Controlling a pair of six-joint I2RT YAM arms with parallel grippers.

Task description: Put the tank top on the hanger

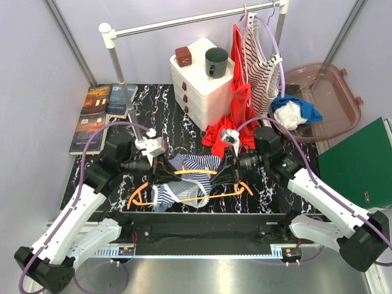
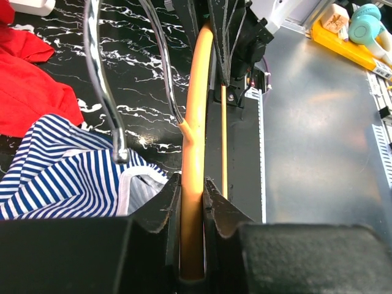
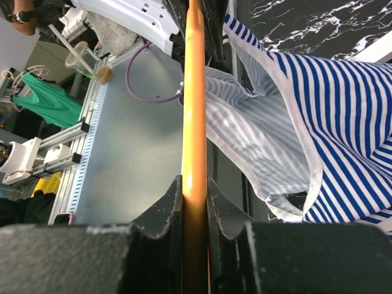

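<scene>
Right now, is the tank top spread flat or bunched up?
Bunched up: the tank top hangs in crumpled folds from the middle of the hanger above the table.

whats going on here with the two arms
Both arms are working at getting the striped tank top onto the orange hanger. The left gripper and the right gripper each clamp the hanger, one toward each side, over the black marbled table. The top lies bunched around the hanger's middle and is not yet hanging properly.

orange hanger (image 3: pixel 195 122), navy-and-white striped tank top (image 3: pixel 343 110)
</scene>
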